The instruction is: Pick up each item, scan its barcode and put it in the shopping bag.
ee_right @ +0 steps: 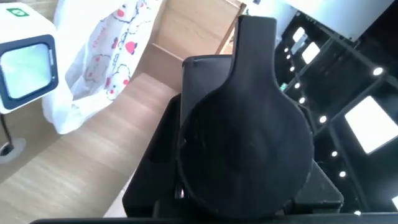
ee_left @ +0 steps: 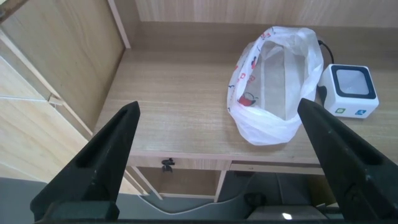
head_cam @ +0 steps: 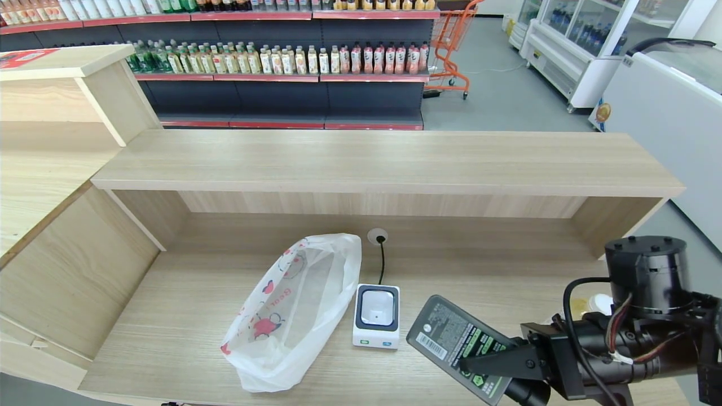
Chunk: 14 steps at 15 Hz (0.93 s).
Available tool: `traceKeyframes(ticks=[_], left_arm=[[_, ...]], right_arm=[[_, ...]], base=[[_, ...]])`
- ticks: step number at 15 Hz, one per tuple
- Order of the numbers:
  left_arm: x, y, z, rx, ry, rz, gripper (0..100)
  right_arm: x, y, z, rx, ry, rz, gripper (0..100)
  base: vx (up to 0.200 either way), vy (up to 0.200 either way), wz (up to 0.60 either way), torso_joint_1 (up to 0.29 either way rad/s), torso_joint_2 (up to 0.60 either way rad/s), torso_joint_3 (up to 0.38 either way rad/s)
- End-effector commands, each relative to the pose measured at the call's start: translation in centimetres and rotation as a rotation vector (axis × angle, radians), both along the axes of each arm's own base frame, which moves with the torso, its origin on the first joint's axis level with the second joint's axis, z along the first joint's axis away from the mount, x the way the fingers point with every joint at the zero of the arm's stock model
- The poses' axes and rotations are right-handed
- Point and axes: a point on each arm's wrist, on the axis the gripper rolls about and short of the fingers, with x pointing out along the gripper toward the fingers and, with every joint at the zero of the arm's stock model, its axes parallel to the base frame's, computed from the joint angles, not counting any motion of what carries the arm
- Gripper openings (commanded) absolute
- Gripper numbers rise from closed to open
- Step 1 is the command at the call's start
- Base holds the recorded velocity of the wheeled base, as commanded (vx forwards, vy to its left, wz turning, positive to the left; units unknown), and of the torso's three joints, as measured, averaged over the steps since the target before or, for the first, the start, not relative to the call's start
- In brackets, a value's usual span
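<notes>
Judged as the scanning step, over the wooden counter, with the shopping bag lying slack on it and the scanner just right of the bag. Keep the dark packet pinched in the right gripper, fingers closed on its near end, raised just right of the scanner. Seems to call for a turn first, with the barcode facing up and the scanner window facing up too. Roll the wrist to bring the label face down, carry leftward, then hold level close above the glass without touching. Then on to the bag: limp film, prone to folding shut, mouth apparently open upward. Left gripper hanging over the counter's near edge, fingers spread wide, holding nothing; could hold the mouth open.

Around, well apart: white freezers, shelves of bottles, an orange trolley. Closer in, mind the scanner's black cable and a pale thing behind the right arm, too hidden to name
</notes>
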Motion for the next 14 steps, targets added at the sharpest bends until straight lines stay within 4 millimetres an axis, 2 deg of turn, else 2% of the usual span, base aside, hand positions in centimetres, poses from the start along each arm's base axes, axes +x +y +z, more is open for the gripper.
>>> traceKeyframes(ticks=[1,6,14], left_arm=[[0.0,0.0,0.0,0.000,0.001,0.000,100],[0.0,0.0,0.0,0.000,-0.001,0.000,100],[0.0,0.0,0.0,0.000,0.001,0.000,100]], right_arm=[[0.0,0.8,0.0,0.001,-0.004,0.033,0],[-0.1,2.0,0.8,0.014,-0.031,0.081,0],[-0.7,1.9,1.4,0.027,-0.066,0.098,0]], base=[[0.000,0.000,0.00,0.000,0.00,0.000],[0.000,0.000,0.00,0.000,0.00,0.000],[0.000,0.000,0.00,0.000,0.00,0.000]])
